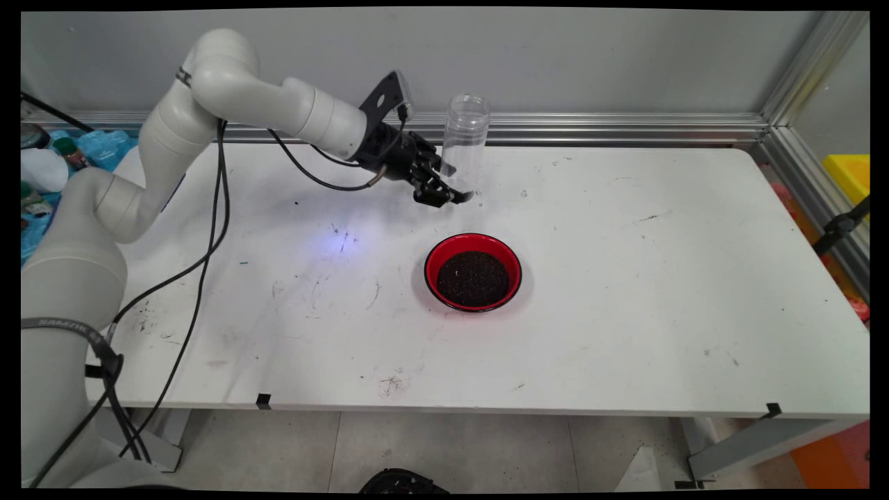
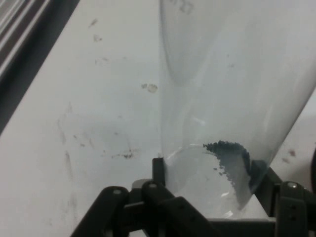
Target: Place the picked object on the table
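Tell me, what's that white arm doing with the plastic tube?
The white robot arm's black gripper is closed on the base of a tall clear plastic cylinder, which is upright at the back of the white table. Only a few dark grains sit in its bottom. Nearer the camera is a red bowl filled with the same dark granules.

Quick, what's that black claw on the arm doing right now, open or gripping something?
Gripper: shut on the clear plastic jar, gripping it near its base, with a few dark grains inside.
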`<state>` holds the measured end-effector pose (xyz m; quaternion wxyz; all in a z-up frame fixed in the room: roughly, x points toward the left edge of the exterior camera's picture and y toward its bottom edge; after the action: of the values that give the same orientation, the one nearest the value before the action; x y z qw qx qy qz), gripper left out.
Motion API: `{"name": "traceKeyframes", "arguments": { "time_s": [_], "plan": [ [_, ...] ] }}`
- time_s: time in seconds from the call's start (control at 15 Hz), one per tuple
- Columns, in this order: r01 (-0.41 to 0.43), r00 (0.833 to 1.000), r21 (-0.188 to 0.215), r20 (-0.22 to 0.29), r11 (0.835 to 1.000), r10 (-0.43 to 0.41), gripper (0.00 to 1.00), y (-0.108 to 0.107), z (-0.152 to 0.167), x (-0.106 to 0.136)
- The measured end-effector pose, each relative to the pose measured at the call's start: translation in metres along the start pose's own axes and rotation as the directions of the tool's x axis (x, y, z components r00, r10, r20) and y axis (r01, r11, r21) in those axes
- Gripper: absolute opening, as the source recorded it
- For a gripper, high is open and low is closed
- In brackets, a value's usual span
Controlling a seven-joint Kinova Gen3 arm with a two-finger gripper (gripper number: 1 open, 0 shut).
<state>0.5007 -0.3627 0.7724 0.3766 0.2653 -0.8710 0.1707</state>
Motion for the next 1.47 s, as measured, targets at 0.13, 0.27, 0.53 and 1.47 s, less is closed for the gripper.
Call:
{"name": "traceKeyframes", "arguments": {
  "time_s": [0.13, 0.27, 0.53, 1.47],
  "plan": [
    [0.028, 1.000, -0.003, 0.004, 1.000, -0.028, 0.00, -0.003, 0.008, -0.006],
    [0.046, 0.999, -0.008, 0.005, 0.999, -0.046, 0.00, -0.007, 0.017, -0.012],
    [0.058, 0.998, -0.022, -0.001, 0.998, -0.058, 0.00, -0.010, 0.029, -0.020],
    [0.075, 0.996, -0.044, -0.045, 0.996, -0.077, 0.00, -0.013, 0.044, -0.044]
  ]
}}
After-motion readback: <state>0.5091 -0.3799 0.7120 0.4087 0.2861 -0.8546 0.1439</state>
